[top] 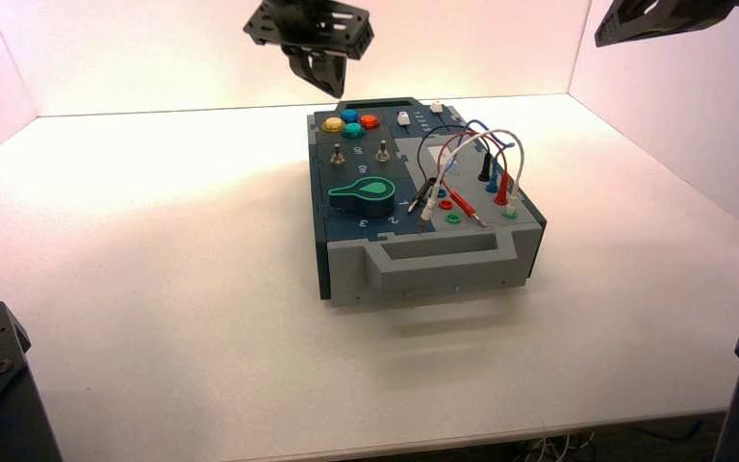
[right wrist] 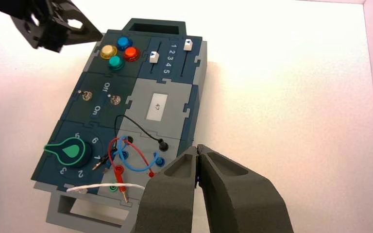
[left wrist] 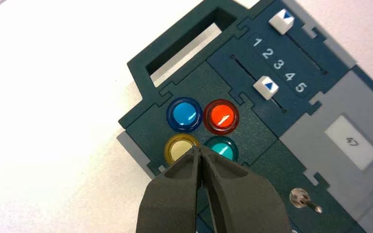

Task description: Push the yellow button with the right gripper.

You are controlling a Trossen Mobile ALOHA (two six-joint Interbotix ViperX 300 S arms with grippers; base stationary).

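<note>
1. High view: yellow button is the leftmost of the four-button cluster, far left part of the box. Left gripper hangs just beyond the cluster, nearer the target. Right gripper is well off to the right, above the work surface. Step in hand, my read: approach, with the left side. Box looks like matte moulded plastic, dark panels against grey, with squared carry handles.

2. Left wrist view: left fingers together, nothing between them. Their tips overlap the view of the yellow button's edge; contact can't be judged. Yellow is a glossy low dome in a round collar, same form as blue button, orange-red button and green button.

3. Right wrist view: right fingers closed, empty, narrow wedge tips. Next: keep the right arm still, bring the left over, centre on yellow, press straight down. Risk: clipping green.
</note>
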